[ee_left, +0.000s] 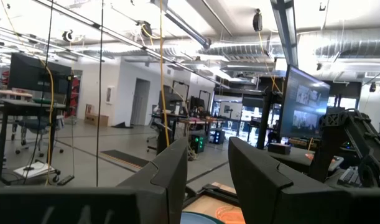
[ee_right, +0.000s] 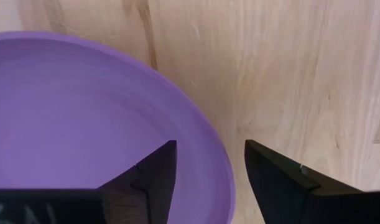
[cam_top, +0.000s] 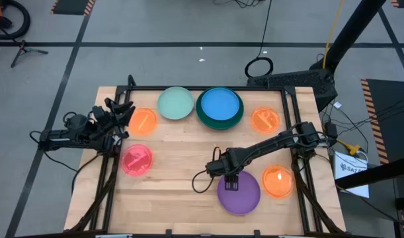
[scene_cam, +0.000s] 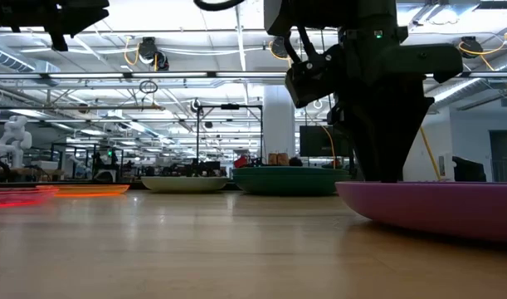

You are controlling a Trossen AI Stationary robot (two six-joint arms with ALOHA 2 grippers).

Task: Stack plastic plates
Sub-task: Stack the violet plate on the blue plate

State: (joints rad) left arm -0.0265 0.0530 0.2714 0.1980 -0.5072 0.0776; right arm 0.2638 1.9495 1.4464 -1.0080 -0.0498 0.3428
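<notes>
The purple plate (cam_top: 240,192) lies flat on the table (cam_top: 182,165) at the near edge, right of centre, with the right gripper (ee_right: 207,180) poised over its rim: the jaws stand wide, one finger above the plate's inside and the other outside the rim, nothing held. Judged from this pose, the risk is a poor bite: if the jaws close before the lower finger gets under the shallow rim, the plate may skate across the wood or tip out during the lift, and a tilted carry could knock the orange plate (cam_top: 278,181) just beside it. Eight plates show in the high view: one purple, one blue (cam_top: 220,104) resting inside one dark green (cam_top: 215,121) at the far edge, one mint (cam_top: 175,104) beside that pair, three small orange ones and one small pink (cam_top: 136,160); more may be nested unseen. The left gripper (cam_top: 120,118) waits at the table's left edge, partly open and empty.
</notes>
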